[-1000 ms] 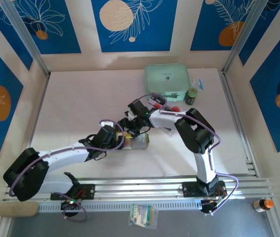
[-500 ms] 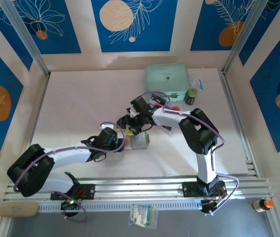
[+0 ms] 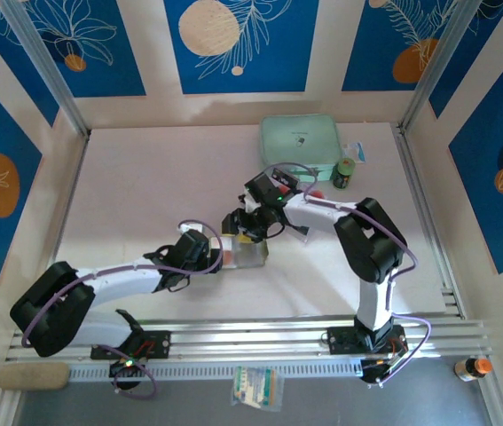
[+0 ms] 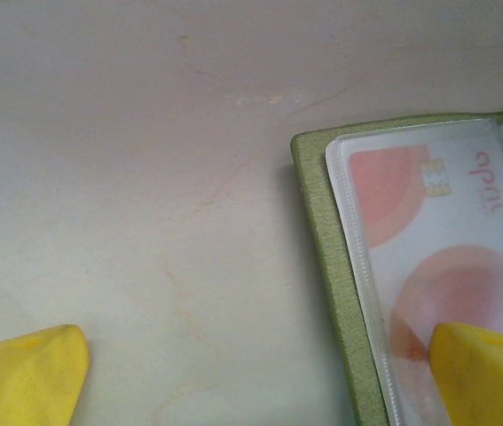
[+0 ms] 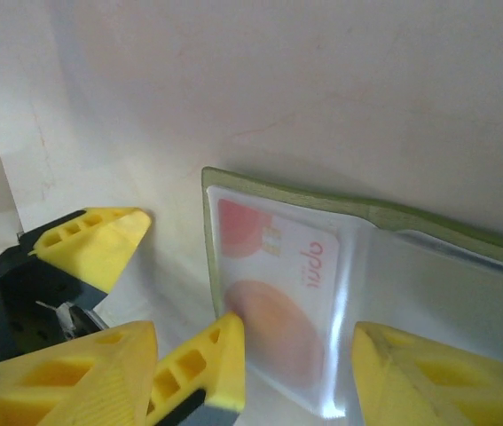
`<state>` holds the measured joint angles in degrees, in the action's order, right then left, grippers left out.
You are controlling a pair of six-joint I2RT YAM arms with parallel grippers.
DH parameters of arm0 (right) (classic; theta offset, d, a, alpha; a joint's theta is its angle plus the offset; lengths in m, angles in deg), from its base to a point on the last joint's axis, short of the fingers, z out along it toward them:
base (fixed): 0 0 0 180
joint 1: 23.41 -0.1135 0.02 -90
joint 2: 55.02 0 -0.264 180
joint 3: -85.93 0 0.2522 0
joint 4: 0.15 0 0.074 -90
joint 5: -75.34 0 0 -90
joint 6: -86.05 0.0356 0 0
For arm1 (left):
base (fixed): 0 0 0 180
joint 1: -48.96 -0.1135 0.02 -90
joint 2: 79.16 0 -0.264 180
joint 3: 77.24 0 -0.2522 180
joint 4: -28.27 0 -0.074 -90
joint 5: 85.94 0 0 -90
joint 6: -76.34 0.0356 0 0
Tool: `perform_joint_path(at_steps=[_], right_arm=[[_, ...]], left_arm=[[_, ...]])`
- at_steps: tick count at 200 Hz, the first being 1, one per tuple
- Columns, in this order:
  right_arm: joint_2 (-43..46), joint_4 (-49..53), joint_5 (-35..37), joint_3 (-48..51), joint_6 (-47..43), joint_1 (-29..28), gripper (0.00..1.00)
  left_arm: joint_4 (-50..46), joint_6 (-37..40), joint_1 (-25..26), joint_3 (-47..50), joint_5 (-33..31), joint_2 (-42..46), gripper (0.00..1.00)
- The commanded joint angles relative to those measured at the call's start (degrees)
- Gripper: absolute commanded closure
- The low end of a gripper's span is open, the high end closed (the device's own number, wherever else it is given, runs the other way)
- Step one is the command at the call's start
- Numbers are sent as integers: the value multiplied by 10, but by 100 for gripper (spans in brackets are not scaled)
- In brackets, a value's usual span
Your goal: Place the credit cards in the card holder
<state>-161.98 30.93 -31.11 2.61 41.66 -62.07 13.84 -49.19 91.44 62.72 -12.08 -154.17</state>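
Nearest you, the left pincer (image 4: 255,377) stands apart. One fingertip (image 4: 25,373) is over the bare counter (image 4: 145,133), and the other is on or just above the clear sleeve (image 4: 362,293) at the left edge of the open card holder (image 4: 318,257), which lies flat near the middle of the counter. This pincer has barely shifted in the last second, so read it as steadying the holder. A pale card (image 4: 428,231) with red round marks sits inside that sleeve, so one card looks home. Just beyond, the right pincer (image 5: 260,373) is also apart, with nothing between its fingers. The change is here: over the last second the right arm has swung its wrist and elbow to the right, easing the pincer away from the left part of the holder. Take that as the insertion finished and the arm freed. Farther right, partly hidden behind that arm, what seem to be more credit cards (image 3: 315,193) lie just on the near side of the mint-green case (image 3: 300,138). Those are probably yours to fetch next.
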Motion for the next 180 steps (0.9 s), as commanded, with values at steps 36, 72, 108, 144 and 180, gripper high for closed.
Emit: perform_joint_path(at_steps=[36,72,108,144,180], right_arm=[[111,169,145,-36,-185,56,42],[127,262,263,-58,-287,77,43],[111,310,349,-62,-335,80,50],[94,319,413,-60,-351,80,58],[69,321,450,-70,-363,75,66]], left_arm=[[-10,2,-6,3,-9,4,2],[-10,6,-7,0,-7,5,2],[-11,7,-7,1,-7,6,2],[-11,8,-7,2,-6,6,2],[-9,7,-7,2,-6,5,2]])
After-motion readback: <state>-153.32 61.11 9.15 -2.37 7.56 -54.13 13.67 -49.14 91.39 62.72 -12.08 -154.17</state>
